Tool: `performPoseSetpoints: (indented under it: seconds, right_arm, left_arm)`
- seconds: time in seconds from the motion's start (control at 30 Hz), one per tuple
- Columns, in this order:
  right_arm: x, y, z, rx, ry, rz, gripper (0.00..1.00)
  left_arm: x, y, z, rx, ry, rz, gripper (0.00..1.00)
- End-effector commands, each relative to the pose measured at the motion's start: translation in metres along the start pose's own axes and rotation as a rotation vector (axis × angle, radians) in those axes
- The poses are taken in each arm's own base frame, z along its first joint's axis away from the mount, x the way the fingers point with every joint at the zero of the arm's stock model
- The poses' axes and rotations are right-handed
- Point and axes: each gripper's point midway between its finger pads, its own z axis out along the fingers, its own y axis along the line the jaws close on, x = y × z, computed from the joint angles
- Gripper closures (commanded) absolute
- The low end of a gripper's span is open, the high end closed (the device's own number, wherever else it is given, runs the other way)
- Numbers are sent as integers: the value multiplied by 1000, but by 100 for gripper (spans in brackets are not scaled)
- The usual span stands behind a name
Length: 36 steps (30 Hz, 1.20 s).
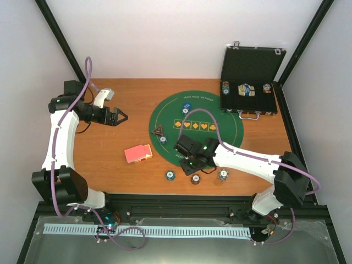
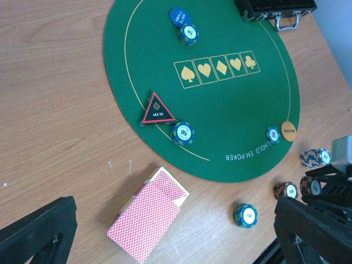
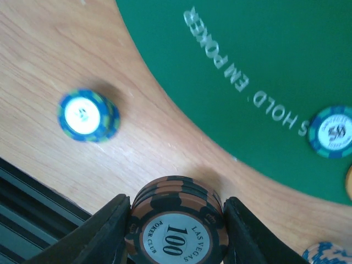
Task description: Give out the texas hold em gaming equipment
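Overhead, right end effector sits low at the green mat edge, grip unclear. Both wrist views show it pinching a brown-and-black chip stack above the table. Left end effector is spread, holding nothing. Left wrist and overhead views resolve red-backed cards beside the mat and the triangle on it.

Black case (lid up), far right, wooden table
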Motion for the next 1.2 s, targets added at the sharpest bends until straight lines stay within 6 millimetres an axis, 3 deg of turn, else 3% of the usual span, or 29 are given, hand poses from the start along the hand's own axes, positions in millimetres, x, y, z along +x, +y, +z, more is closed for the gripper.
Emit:
performPoseSetpoints:
  seconds: [0.0,0.17,0.4,0.57,0.87,1.17]
  right_arm:
    - [-36,6,-15,11,-64,-35,57]
    - [-90,9,-4,-1,-104,-46,58]
    - [-154,-11,43,-7,-90,-11,61]
    - [-186,-27,75,-2,-65,21,62]
    - [-219,-37,112,5,-54,39,61]
    - [-224,-33,139,-33,-22,55,61]
  left_arm:
    - [-4,-1,-1,8,-15,-11,0]
    - [0,2,2,4,-3,-20,0]
    - [-1,1,-1,-1,-9,-15,0]
    - [-2,0,-2,-3,-13,-11,0]
    - [-2,1,0,6,-15,-11,0]
    - [-5,0,0,10,-24,-9,0]
